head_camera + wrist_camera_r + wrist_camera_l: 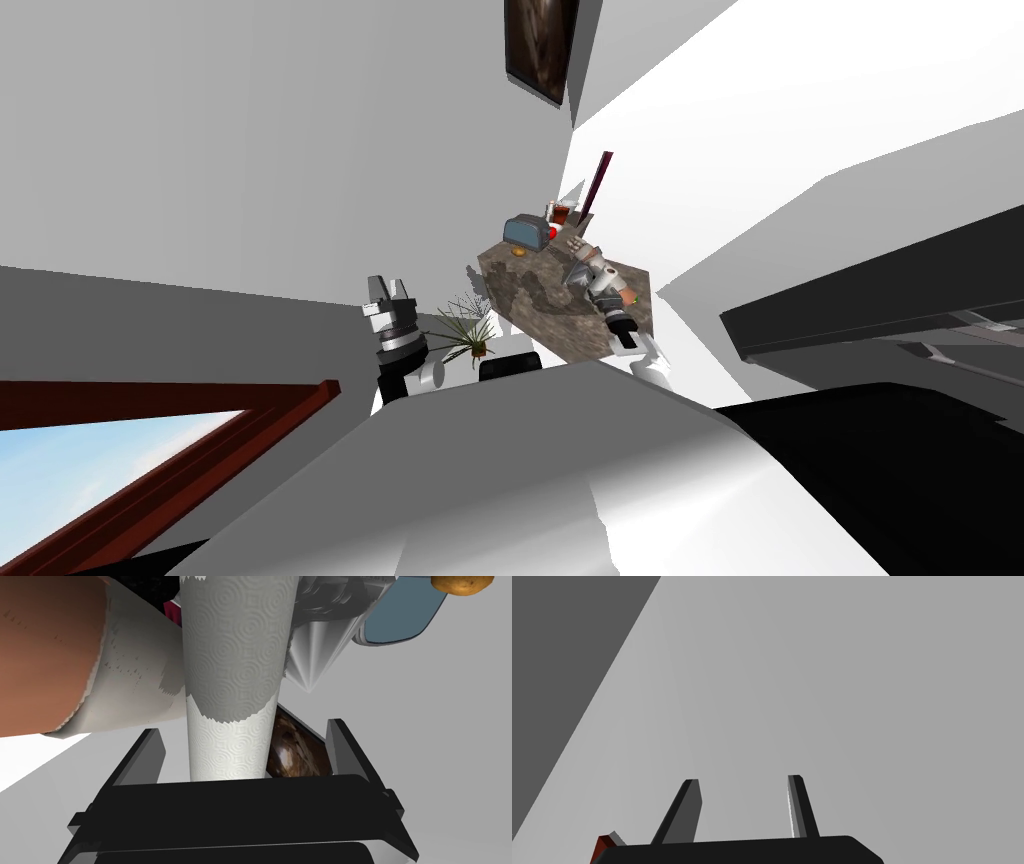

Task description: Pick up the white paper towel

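The white paper towel roll [232, 676], with an embossed ring pattern, stands between the fingers of my right gripper [243, 726]. Those fingers [345, 748] are open and sit apart from the roll's sides. The roll's top reaches up to the gripper's dark body. In the head view my right gripper [578, 268] reaches over a mottled brown counter [545, 310]. My left gripper [388, 290] is held up to my left, away from the counter, and is open [743, 779] with nothing between its fingers.
A terracotta and white cylinder [55, 656] lies close beside the roll. On its other side are a blue-grey toaster [527, 233] and a potato [462, 582]. A dark red board [600, 180] leans at the counter's back, and a small plant [465, 335] is at its near edge.
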`<state>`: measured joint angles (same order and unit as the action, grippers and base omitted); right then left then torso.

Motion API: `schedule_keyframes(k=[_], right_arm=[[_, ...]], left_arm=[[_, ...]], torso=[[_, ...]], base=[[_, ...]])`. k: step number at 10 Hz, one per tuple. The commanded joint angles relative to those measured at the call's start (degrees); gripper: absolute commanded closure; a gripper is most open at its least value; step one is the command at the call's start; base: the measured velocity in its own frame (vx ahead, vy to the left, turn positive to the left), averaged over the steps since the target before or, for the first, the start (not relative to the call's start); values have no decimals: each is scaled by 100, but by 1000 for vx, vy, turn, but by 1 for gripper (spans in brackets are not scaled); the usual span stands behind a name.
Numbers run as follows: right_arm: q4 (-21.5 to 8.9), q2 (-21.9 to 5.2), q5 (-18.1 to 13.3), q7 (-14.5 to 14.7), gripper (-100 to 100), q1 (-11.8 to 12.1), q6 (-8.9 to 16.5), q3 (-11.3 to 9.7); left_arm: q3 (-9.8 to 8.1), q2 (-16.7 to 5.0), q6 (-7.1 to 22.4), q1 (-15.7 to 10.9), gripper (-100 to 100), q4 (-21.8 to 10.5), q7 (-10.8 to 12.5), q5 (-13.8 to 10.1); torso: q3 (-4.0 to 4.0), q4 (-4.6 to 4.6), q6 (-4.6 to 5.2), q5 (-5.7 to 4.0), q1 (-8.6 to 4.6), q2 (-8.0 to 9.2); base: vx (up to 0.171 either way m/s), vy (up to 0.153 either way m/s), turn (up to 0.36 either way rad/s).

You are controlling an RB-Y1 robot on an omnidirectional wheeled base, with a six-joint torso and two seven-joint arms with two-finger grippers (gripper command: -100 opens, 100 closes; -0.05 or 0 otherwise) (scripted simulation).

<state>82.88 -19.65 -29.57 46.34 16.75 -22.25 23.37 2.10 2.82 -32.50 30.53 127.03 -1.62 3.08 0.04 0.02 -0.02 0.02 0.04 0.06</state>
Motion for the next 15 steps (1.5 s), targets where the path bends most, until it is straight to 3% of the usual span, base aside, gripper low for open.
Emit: schedule_keyframes(k=[1,4,5,7,9,11,12,14,15], right_arm=[[-286,-99,21,89,-100,-286,-114,-99],[-603,-99,21,89,-100,-500,-114,-99],[-851,-190,38,185,-100,-770,-222,-197],[-1143,-190,38,185,-100,-973,-222,-197],[-1398,-281,55,280,-100,-1321,-330,-296],[-1684,-281,55,280,-100,-1445,-330,-296],[-1936,-372,72,375,-100,-1717,-438,-394],[-2225,-372,72,375,-100,-1918,-438,-394],[-2472,-464,89,471,-100,-2185,-546,-493]], left_arm=[[0,0,0,0,0,0,0,0],[0,0,0,0,0,0,0,0],[0,0,0,0,0,0,0,0],[0,0,0,0,0,0,0,0],[0,0,0,0,0,0,0,0],[0,0,0,0,0,0,0,0],[0,0,0,0,0,0,0,0],[0,0,0,0,0,0,0,0],[0,0,0,0,0,0,0,0]], torso=[[0,0,0,0,0,0],[-1,0,-1,0,-1,-1],[-3,-1,1,-1,-5,-6],[1,1,1,0,0,2],[2,1,3,1,1,4],[-1,0,-2,0,0,-3],[-4,-2,1,-1,-4,-7],[1,0,-1,0,2,2],[-1,0,0,0,-1,-2]], base=[[-37,19,-152],[-21,9,-15],[-30,13,-126],[-28,13,-56],[-40,20,-111],[-9,4,17],[-30,13,-162],[-30,13,-32],[-37,9,-148]])
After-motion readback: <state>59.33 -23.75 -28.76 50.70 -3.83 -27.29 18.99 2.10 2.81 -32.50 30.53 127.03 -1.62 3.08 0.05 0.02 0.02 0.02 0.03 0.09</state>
